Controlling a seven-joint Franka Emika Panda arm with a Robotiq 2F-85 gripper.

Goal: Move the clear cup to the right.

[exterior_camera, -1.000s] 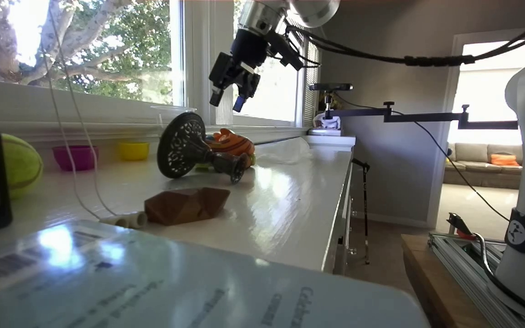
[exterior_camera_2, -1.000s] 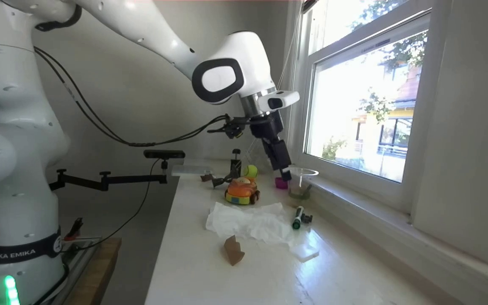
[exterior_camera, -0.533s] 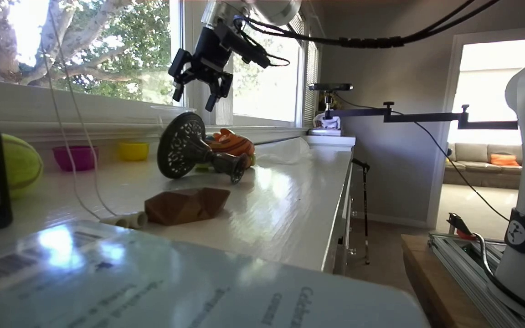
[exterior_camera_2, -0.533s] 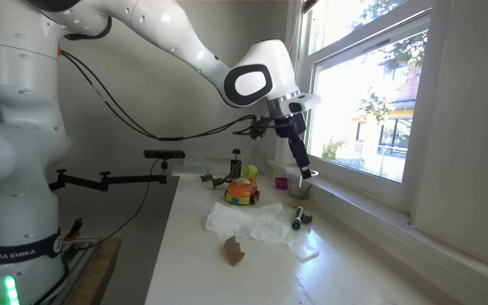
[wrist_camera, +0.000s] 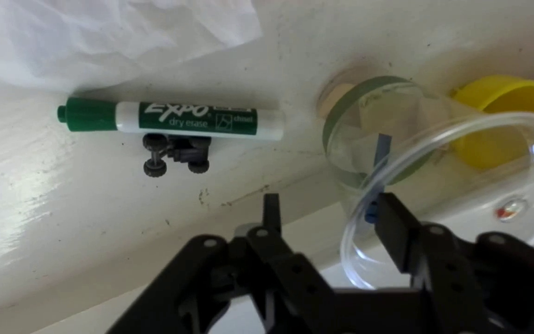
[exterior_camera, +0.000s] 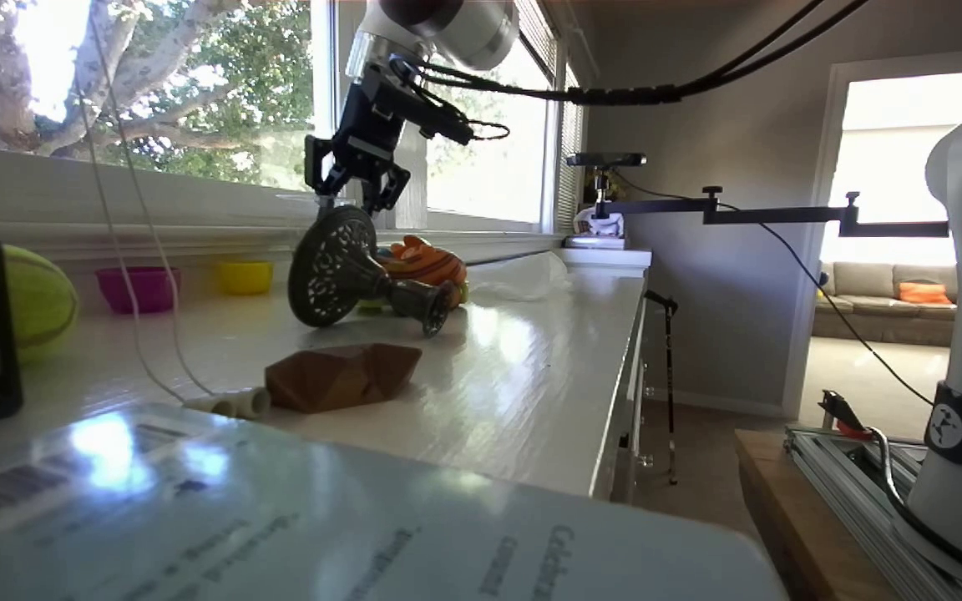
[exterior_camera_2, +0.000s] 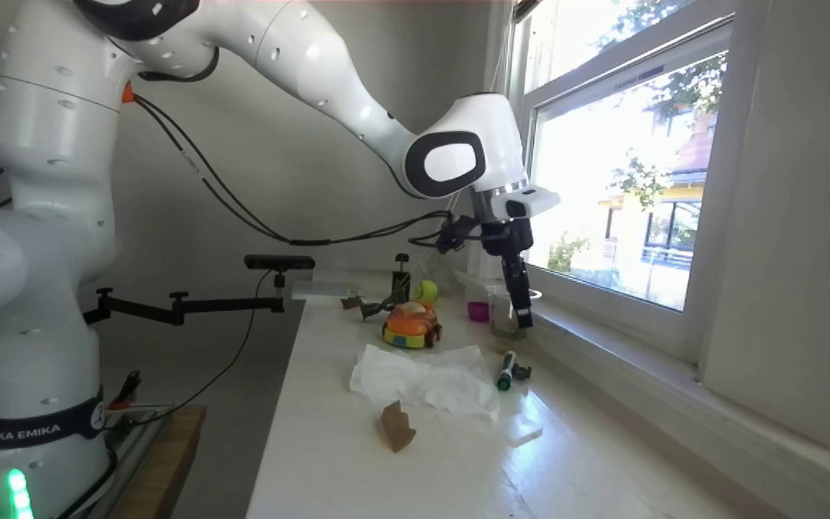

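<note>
The clear cup [wrist_camera: 387, 120] stands upright on the white counter beside the window sill, with a greenish base. It also shows in an exterior view [exterior_camera_2: 501, 317]. In an exterior view only its rim [exterior_camera: 293, 199] shows beside the dark metal candlestick. My gripper [wrist_camera: 327, 199] is partly open with its fingers closing. The cup's near rim lies between them: the right finger is over the cup's mouth, the left finger outside. Whether a finger touches the cup I cannot tell. My gripper also shows in both exterior views [exterior_camera: 348, 205] [exterior_camera_2: 525, 321]. A blue strip shows through the cup.
A green marker [wrist_camera: 197, 119] and a small black wheeled piece [wrist_camera: 179, 150] lie beside the cup. A yellow cup [wrist_camera: 503, 97] stands close behind it. A purple cup [exterior_camera_2: 478, 311], an orange toy car [exterior_camera_2: 412, 324] and a white sheet [exterior_camera_2: 426, 378] are nearby. The window sill [exterior_camera_2: 602, 353] borders the counter.
My gripper has moved toward the window and then down to the cup's rim. Its fingers are closing. The cup has not visibly moved.
</note>
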